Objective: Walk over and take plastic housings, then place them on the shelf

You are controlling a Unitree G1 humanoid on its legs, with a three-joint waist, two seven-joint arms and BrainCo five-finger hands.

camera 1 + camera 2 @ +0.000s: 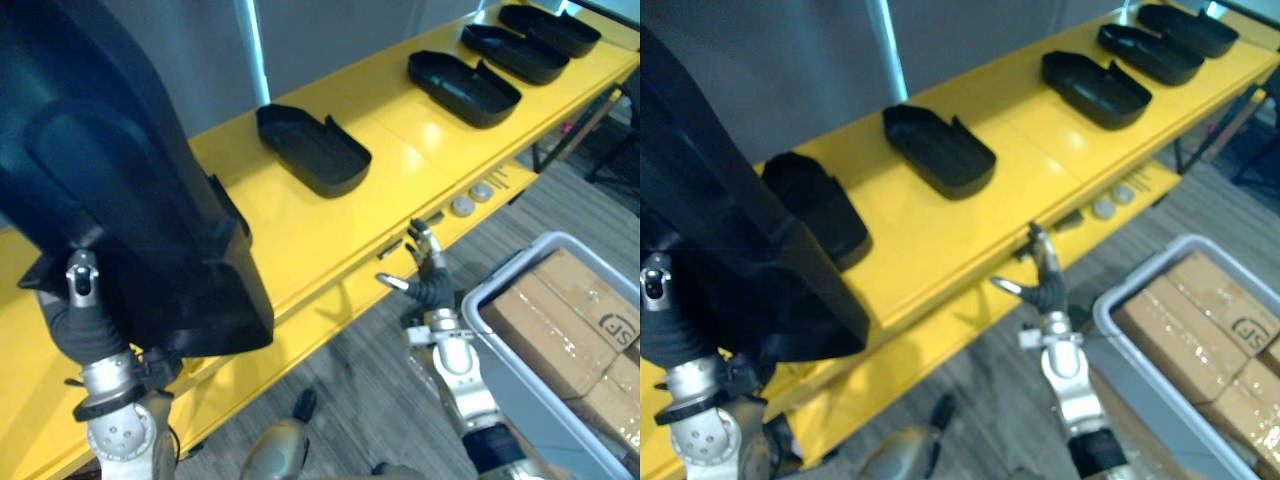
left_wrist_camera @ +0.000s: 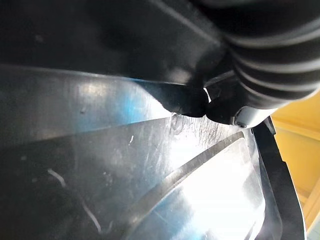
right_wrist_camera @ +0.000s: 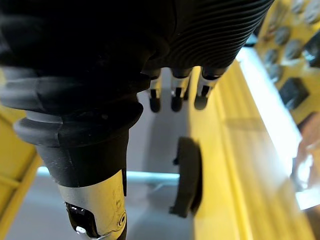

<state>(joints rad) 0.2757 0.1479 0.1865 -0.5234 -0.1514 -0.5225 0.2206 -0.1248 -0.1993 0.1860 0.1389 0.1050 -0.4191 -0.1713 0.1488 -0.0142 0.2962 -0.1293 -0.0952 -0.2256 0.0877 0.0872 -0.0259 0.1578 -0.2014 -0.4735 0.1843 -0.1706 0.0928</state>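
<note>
My left hand (image 1: 85,315) is shut on a large black plastic housing (image 1: 120,190), raised at the left over the near end of the yellow shelf (image 1: 300,240). Seen from the left wrist, the housing's glossy inner wall (image 2: 150,175) lies right against the hand's cover. Several more black housings lie in a row along the shelf: one in the middle (image 1: 312,148), one behind the held one (image 1: 815,205), and others farther right (image 1: 463,87). My right hand (image 1: 430,285) hangs open in front of the shelf's edge, holding nothing, its fingers (image 3: 175,95) straight.
A grey bin (image 1: 500,300) with cardboard boxes (image 1: 570,320) stands on the floor at the lower right, close to my right arm. Small round parts (image 1: 470,200) lie on the shelf's lower ledge. A grey wall runs behind the shelf.
</note>
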